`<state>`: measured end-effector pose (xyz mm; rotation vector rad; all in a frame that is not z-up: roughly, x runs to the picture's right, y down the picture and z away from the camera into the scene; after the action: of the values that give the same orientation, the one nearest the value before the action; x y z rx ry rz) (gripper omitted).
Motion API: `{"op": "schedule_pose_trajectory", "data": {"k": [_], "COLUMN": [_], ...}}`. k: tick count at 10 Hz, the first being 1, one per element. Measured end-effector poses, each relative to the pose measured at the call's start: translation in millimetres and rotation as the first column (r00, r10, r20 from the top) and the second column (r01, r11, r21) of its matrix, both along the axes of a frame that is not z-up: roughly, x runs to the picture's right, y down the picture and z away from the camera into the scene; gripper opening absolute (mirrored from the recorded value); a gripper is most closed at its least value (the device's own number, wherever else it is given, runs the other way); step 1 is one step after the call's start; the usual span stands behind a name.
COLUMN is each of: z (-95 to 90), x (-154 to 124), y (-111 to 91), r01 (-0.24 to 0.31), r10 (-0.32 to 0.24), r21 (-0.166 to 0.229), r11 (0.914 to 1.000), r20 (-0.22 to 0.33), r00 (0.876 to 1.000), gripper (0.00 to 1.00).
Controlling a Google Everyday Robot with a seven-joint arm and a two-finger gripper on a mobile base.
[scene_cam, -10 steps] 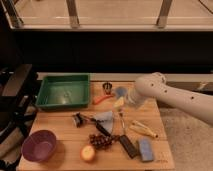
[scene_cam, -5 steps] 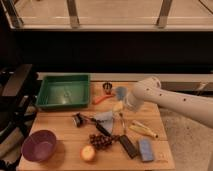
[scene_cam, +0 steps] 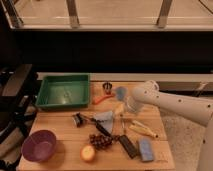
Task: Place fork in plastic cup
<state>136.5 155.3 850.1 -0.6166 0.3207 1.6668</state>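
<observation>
Gripper (scene_cam: 125, 107): at the end of the white arm (scene_cam: 170, 102) that comes in from the right; I see it low over the middle of the tabletop (scene_cam: 65, 125).
Jaws: I cannot tell whether they are open or closed.
Fork (scene_cam: 123, 124): I read it as the thin grey line on the wood just below the gripper, between the blue-grey cloth (scene_cam: 105, 118) and the pale yellow item (scene_cam: 142, 130).
Cup (scene_cam: 120, 93): the pale round thing just above the gripper, beside the small dark cup (scene_cam: 107, 87).
Tray (scene_cam: 50, 102): green, back left.
Bowl (scene_cam: 39, 145): purple, front left.
Front row: orange fruit (scene_cam: 88, 153), grapes (scene_cam: 100, 140), dark bar (scene_cam: 127, 146), blue sponge (scene_cam: 146, 149).
</observation>
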Motion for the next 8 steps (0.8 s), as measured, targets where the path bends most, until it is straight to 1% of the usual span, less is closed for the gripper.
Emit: {"op": "schedule_pose_trajectory", "data": {"k": [3,6,7,8], "z": [10.7,18.1,21.1,21.9], "x": [-5.4,-12.5,-19.0,-18.3], "y": [11.2,23.2,26.4,29.3], "r01": [0.001,-0.011,-0.02,-0.015], "r10": [-0.001,0.012,0.023,0.017], "r21": [-0.035,-0.072,-0.08,-0.084], "r11": [0.9994,0.9974,0.9966,0.9964], "r20": [0.001,0.01,0.025,0.029], "r00": [1.0,1.0,0.999,0.999], "gripper": [0.75,0.75,0.74,0.69]}}
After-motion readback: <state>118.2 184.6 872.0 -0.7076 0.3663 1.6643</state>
